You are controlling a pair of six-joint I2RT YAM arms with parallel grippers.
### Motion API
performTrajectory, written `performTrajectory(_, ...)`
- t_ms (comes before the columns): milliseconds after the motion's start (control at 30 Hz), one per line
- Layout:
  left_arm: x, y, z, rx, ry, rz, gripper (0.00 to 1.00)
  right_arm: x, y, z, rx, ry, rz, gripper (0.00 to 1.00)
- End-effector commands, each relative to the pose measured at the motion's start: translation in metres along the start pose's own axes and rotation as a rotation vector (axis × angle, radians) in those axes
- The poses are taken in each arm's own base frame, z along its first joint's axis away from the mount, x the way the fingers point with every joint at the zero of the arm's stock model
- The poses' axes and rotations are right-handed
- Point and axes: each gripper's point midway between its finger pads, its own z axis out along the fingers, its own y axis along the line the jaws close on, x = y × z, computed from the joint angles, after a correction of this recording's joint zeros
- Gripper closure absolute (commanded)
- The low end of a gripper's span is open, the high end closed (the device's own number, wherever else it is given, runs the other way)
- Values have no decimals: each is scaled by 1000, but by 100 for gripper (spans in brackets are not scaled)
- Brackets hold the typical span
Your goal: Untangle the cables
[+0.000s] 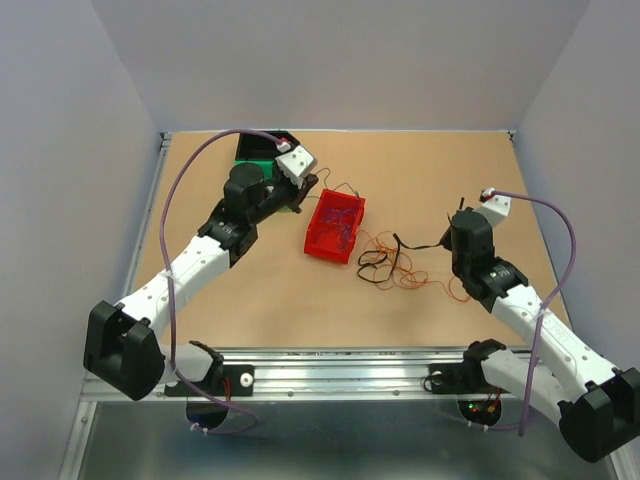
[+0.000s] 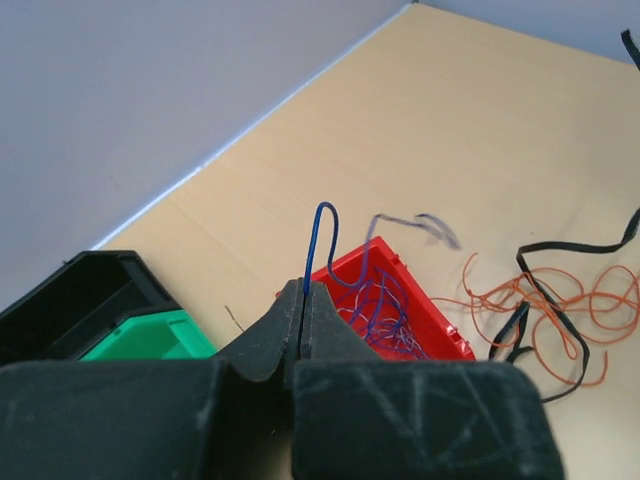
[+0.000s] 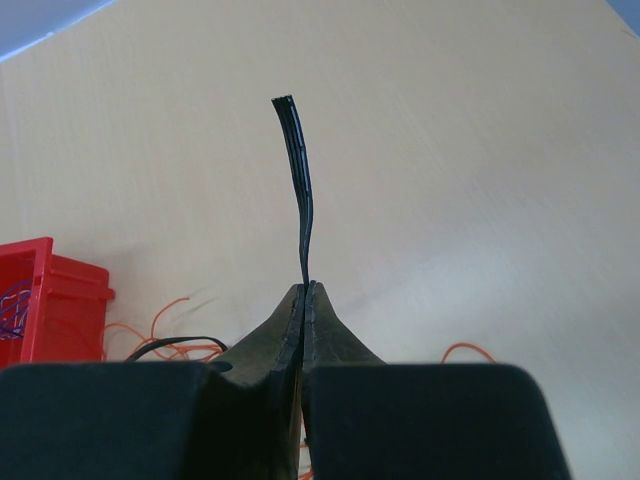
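A heap of thin orange cables (image 1: 405, 272) with black cable (image 1: 375, 263) looped through it lies on the table right of the red bin (image 1: 312, 232). Purple-blue cables (image 1: 340, 232) sit clumped inside that bin. My left gripper (image 2: 303, 290) is shut on a blue cable (image 2: 322, 232) that arches up from the jaws and over the red bin (image 2: 440, 328) to a loose end in the air. It hovers at the bin's far left side (image 1: 300, 198). My right gripper (image 3: 306, 287) is shut on a flat black cable (image 3: 298, 170) whose end sticks up. It is right of the heap (image 1: 457, 225).
A green bin (image 1: 255, 160) and a black bin (image 1: 262, 143) stand at the back left behind the left arm, also showing in the left wrist view as green bin (image 2: 150, 337) and black bin (image 2: 85, 292). The table's far edge meets grey walls.
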Motion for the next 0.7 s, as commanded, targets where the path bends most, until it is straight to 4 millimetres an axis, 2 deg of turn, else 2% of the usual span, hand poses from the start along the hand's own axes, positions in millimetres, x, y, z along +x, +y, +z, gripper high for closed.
performTrajectory(0,-12,-14,8,95,-50,24,100,-5,-3,0,8,-24,29,99)
performTrajectory(400,23,-19,29,148,77,21,100,-5,-1,-1,-6,-21,29,99)
performTrajectory(533,25,-12,30,108,95,32,100,-5,0,-1,-11,-19,29,99)
performTrajectory(667,17,-12,23,100,54,61,100,-4,1,-2,-14,-16,29,100)
